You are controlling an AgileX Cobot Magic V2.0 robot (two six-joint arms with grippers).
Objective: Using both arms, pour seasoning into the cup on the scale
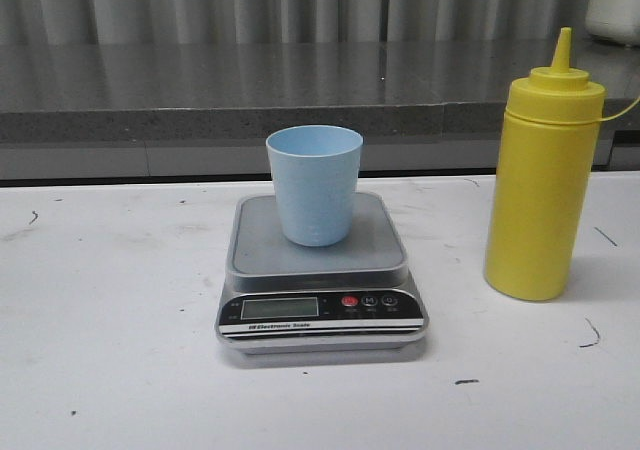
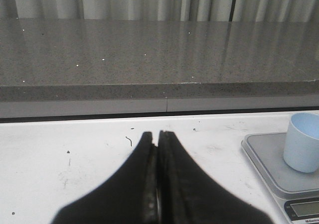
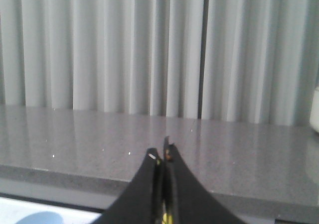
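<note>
At centre of white surface (image 1: pixel 110 350): scale (image 1: pixel 320 270), silver-grey, square platform, display and red button facing the front camera, black strip lettered "Electronic Scale" along the front edge. On platform, upright, toward its rear half: cup (image 1: pixel 314 184), pale blue, tapered, handleless, open mouth up; contents not discernible. To right of scale, apart from it, standing directly on the surface: seasoning (image 1: pixel 543 178), tall opaque yellow squeeze bottle, conical nozzle cap on, upright, taller than cup. Behind the surface: grey speckled ledge (image 1: pixel 200 90), then pale pleated curtain (image 1: pixel 200 5). At far upper right, on ledge: white rounded object (image 1: pixel 613 5), partly cut off, unidentified. Scattered over the surface: dark scuff marks.

From left wrist camera: left fingers (image 2: pixel 158 134), black, pressed together with no gap, holding nothing, above bare surface; scale and cup visible off to one side, well apart from fingertips. From right wrist camera: right fingers (image 3: pixel 161 156), black, tips closed to a thin seam, nothing gripped, raised toward ledge and curtain; sliver of pale blue at lower corner of that view, not identifiable with certainty. Neither arm visible from front camera.
</note>
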